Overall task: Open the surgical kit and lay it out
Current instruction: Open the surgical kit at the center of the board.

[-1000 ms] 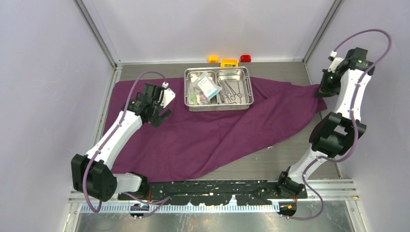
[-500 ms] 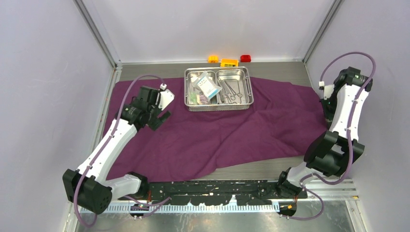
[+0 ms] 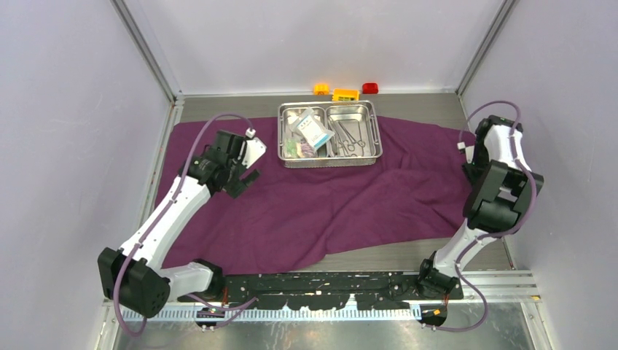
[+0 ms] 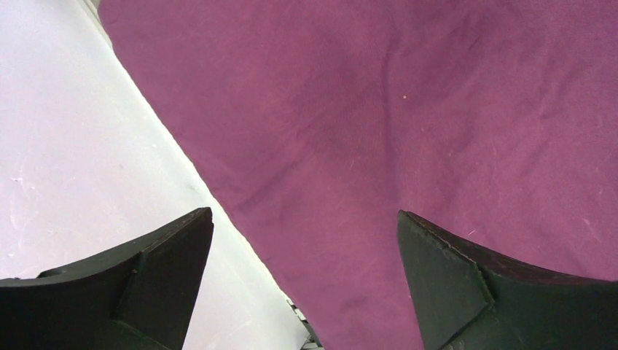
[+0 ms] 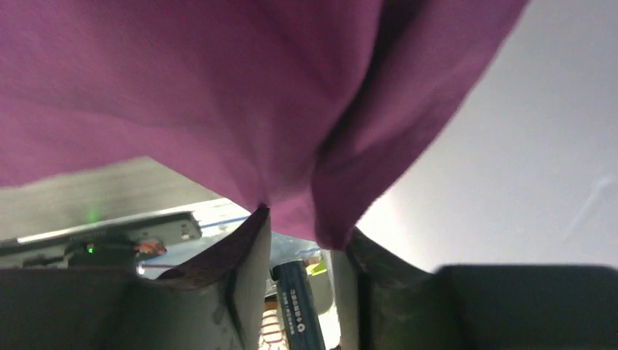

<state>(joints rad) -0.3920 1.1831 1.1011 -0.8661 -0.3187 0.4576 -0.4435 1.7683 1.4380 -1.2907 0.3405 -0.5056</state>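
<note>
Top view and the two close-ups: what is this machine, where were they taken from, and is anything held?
A left arm and right arm, both robots, are bolted at a table's near edge. One camera looks down from above; two sit on the wrists. A purple cloth lies there, a steel tray of packets and instruments at its far edge, toy bricks behind. The left gripper hangs open, empty. The right gripper has a cloth fold between its jaws; whether it grips is unclear.

Three toy bricks at the far edge of your table
You see the yellow brick leftmost, the orange brick in the middle, the red brick rightmost.
</note>
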